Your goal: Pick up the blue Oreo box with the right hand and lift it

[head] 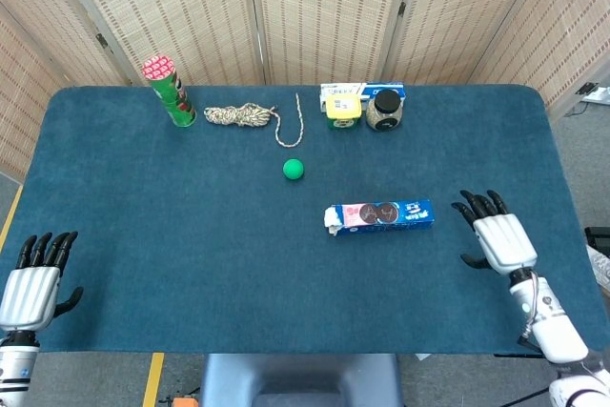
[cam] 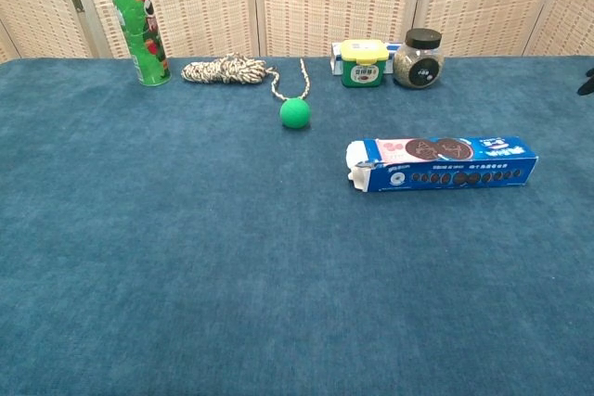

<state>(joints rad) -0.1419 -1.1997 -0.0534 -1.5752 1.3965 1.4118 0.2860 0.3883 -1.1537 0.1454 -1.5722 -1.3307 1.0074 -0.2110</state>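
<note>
The blue Oreo box lies flat on the blue table, long side left to right; the chest view shows the same Oreo box with its torn white end to the left. My right hand hovers just right of the box, fingers spread, holding nothing and not touching it. Only its dark fingertips show at the chest view's right edge. My left hand rests open at the table's front left corner, far from the box.
A green ball sits behind and left of the box. Along the back stand a green snack tube, a coiled rope, a yellow-lidded tub and a dark-lidded jar.
</note>
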